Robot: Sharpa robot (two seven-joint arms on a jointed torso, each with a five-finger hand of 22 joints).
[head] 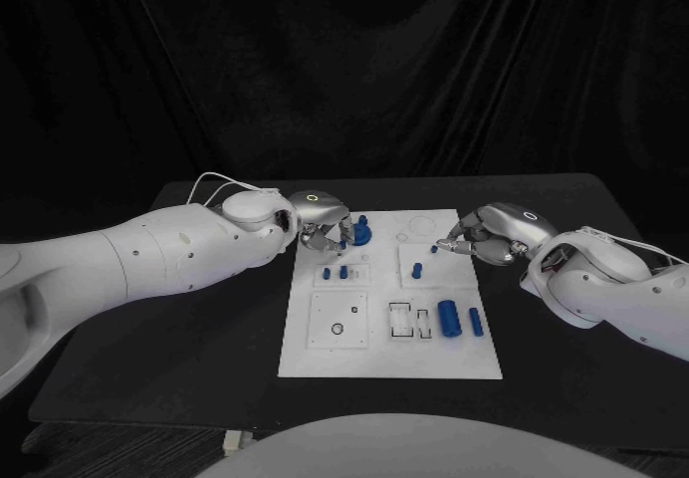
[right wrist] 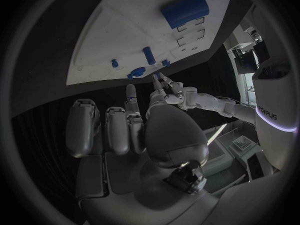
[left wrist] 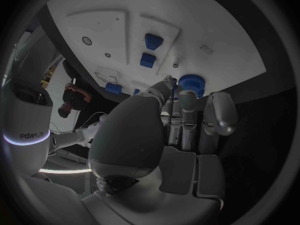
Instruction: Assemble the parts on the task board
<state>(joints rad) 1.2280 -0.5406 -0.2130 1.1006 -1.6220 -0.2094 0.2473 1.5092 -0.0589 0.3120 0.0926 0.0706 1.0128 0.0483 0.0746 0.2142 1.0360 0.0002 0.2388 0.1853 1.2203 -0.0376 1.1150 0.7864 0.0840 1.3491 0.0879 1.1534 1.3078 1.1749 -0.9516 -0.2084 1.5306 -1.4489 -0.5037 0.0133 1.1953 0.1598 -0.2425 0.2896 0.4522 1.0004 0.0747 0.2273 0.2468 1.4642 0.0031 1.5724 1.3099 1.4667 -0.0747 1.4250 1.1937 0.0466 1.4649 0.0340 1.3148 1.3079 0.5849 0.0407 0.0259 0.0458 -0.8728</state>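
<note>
A white rectangular task board point(head: 390, 363) lies flat in the middle of a black tabletop point(head: 172, 358), its long side running away from the robot. The board carries raised square plates and shallow recesses. A round blue knob-like part point(head: 362, 234) with a ribbed rim stands near the far left corner. Small blue pegs point(head: 337, 271) stand upright on the left middle plate, and another peg point(head: 416, 269) stands on the right middle plate. Nearer the robot, a thick blue cylinder point(head: 449, 318) and a thinner one point(head: 475, 321) lie side by side on the right, next to rectangular slots. A small dark ring point(head: 338, 329) lies on the near left plate.

The left robot hand point(head: 325, 227) hovers at the board's far left corner, just beside the blue knob, fingertips closed on a small blue piece. The right robot hand point(head: 481, 239) sits at the board's far right edge, fingers curled inward; a small blue piece point(head: 434, 248) shows at its fingertips, though I cannot tell whether it is pinched.
</note>
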